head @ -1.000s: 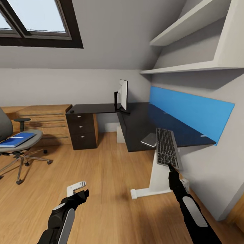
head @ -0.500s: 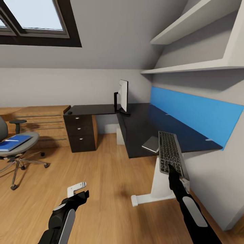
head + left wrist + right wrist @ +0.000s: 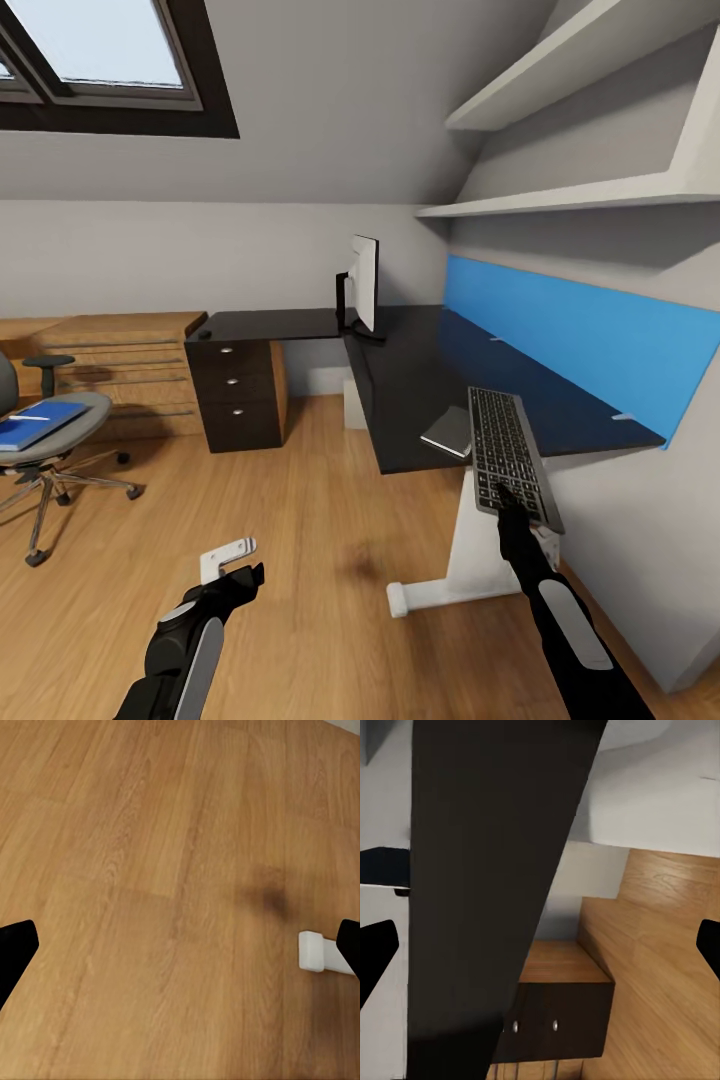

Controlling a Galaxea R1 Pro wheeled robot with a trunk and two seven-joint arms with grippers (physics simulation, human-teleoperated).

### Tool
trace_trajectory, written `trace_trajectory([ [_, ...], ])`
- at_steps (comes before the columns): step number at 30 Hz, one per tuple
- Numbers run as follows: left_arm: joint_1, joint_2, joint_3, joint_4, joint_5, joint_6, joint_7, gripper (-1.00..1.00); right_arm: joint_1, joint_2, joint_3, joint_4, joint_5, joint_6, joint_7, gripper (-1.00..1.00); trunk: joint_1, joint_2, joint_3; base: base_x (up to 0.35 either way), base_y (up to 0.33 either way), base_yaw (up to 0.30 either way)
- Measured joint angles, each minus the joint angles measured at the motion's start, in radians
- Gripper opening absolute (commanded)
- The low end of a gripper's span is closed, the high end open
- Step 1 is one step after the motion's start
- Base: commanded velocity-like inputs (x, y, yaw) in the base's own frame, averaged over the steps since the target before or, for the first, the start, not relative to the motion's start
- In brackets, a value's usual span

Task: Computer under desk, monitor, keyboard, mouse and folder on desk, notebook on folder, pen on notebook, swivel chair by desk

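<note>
Right gripper (image 3: 505,492) open at near end of keyboard (image 3: 508,457); keyboard extends away from it, resting on desk and jutting over its front edge, just beside a grey flat item (image 3: 449,431) lying on the desktop. Monitor (image 3: 364,282) at far corner. Left gripper (image 3: 232,565) spread apart, holding nothing, over floor (image 3: 150,870). Folder (image 3: 35,422) on swivel chair (image 3: 45,440), well apart.

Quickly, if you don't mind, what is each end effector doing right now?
Left end effector: open, holding nothing.
Right end effector: open at the flat grey keyboard with black keys.
</note>
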Motion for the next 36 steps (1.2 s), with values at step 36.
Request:
trace_trajectory([
  [36, 0.000, 0.000, -0.023, 0.003, -0.001, -0.002, 0.005, 1.00, 0.041, 0.040, 0.080, -0.217, 0.004, 0.001, 0.001, -1.00, -0.100, 0.182, 0.081, 0.000, 0.000, 0.000],
])
